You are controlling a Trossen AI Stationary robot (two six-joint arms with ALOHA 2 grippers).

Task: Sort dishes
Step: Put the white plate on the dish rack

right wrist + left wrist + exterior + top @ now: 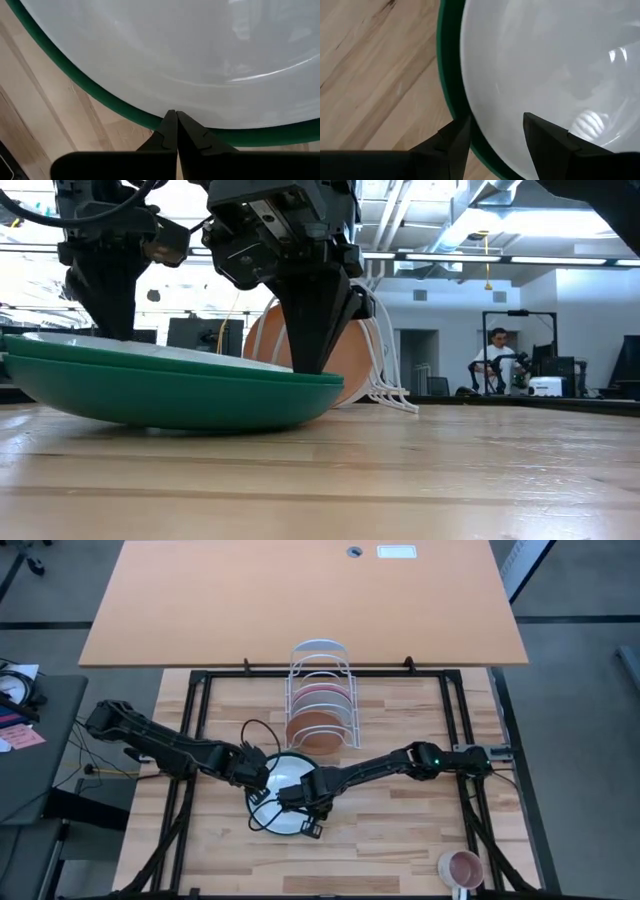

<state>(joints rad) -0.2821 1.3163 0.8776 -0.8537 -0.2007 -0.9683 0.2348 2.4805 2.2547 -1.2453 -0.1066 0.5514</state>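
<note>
I judge the sort half done: terracotta plate [318,731] and pink plate [322,697] stand in the wire rack [321,658] at upper centre, while at frame centre my left gripper [262,772] straddles, fingers apart, the white plate [285,777] on the green plate [180,395], right gripper [297,798] shut at their edge

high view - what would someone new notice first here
Both grippers meet at mid-table over a white plate nested in a larger dark green plate. The left gripper has open jaws straddling the stacked rims, while the right gripper, jaws shut, presses its tip at the green rim. Behind them the white wire rack already holds the terracotta-brown plate and the magenta-pink plate upright.
</note>
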